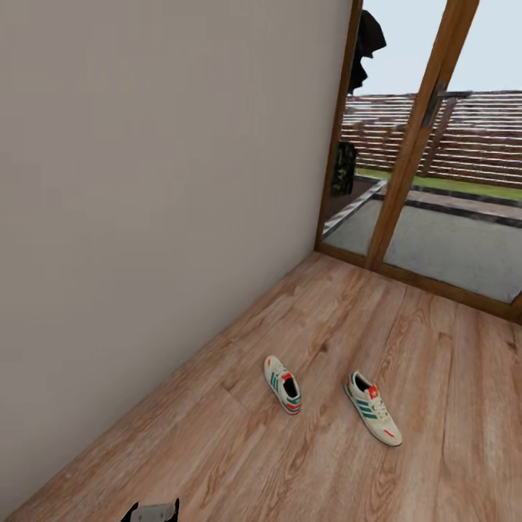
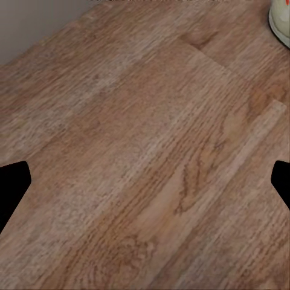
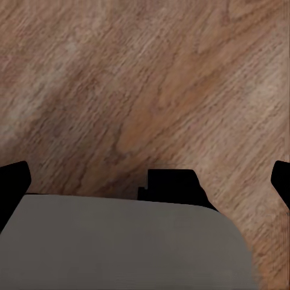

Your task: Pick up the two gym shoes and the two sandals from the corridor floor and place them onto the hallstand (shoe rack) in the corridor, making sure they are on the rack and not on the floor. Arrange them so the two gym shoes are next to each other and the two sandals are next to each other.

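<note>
Both grippers, left (image 2: pixel 145 181) and right (image 3: pixel 145 181), hover spread and empty over the plank floor (image 1: pixel 406 348). Two cream sneakers (image 1: pixel 283 384) (image 1: pixel 373 408), green-striped with red heels, lie apart near the wall (image 1: pixel 159 181).

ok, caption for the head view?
Two gym shoes lie apart on the wood floor near wall and glass door.

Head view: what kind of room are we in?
Probably a home corridor or entry by a patio door. Light brown wood-plank floor, a plain beige wall, a wood-framed glass door onto a fenced yard, and two cream sneakers with green stripes lying apart on the floor.
</note>
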`<state>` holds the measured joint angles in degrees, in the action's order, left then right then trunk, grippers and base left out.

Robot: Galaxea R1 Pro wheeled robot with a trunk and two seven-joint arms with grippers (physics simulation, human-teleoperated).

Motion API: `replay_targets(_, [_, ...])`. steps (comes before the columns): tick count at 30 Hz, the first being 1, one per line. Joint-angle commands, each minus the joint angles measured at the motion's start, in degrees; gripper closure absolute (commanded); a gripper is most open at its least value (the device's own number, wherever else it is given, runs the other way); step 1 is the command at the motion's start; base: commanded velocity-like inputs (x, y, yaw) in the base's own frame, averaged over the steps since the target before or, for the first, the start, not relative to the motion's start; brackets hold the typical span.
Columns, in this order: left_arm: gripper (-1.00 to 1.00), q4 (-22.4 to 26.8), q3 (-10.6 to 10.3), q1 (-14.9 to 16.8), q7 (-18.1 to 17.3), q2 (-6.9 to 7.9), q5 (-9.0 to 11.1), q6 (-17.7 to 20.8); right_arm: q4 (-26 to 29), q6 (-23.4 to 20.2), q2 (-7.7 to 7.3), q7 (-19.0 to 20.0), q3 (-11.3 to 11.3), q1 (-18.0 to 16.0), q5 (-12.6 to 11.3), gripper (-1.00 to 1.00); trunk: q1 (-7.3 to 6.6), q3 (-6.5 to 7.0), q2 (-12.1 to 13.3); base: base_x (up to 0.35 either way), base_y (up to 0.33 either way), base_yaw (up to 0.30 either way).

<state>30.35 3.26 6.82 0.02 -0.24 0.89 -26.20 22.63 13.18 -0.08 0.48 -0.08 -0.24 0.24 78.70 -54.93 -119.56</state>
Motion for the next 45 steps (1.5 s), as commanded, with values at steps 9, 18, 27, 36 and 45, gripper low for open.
replay_targets(9, [-1.0, -0.03, 0.08, 0.03, -0.02, -0.03, 0.08, -0.17, 0.04, 0.19, -0.01, 0.05, -0.01, -0.02, -0.04, -1.0, 0.02, -0.4, -0.01, 0.301, -0.135, 0.115])
replay_targets(18, [-1.0, -0.03, 0.07, 0.03, -0.02, -0.03, 0.08, -0.17, 0.05, 0.2, -0.01, 0.05, -0.01, -0.02, -0.05, -1.0, 0.02, -0.4, -0.01, 0.069, -0.014, 0.002])
replay_targets(27, [-1.0, -0.03, 0.0, 0.03, -0.02, -0.03, 0.08, -0.17, 0.05, 0.18, -0.01, 0.05, -0.01, -0.02, -0.06, -1.0, 0.02, -0.64, -0.01, 0.002, 0.0, 0.117])
replay_targets(36, [-1.0, -0.03, 0.0, 0.03, -0.02, -0.03, 0.08, -0.17, 0.05, 0.18, -0.01, 0.05, -0.01, -0.02, -0.04, -1.0, 0.02, -1.11, -0.01, 0.125, -0.073, 0.231])
replay_targets(45, [-1.0, -0.03, 0.0, 0.03, -0.01, -0.03, 0.08, -0.17, -0.03, 0.18, -0.01, 0.02, -0.01, -0.02, 0.15, -1.0, 0.02, -1.5, -0.01, 0.245, -0.184, 0.194])
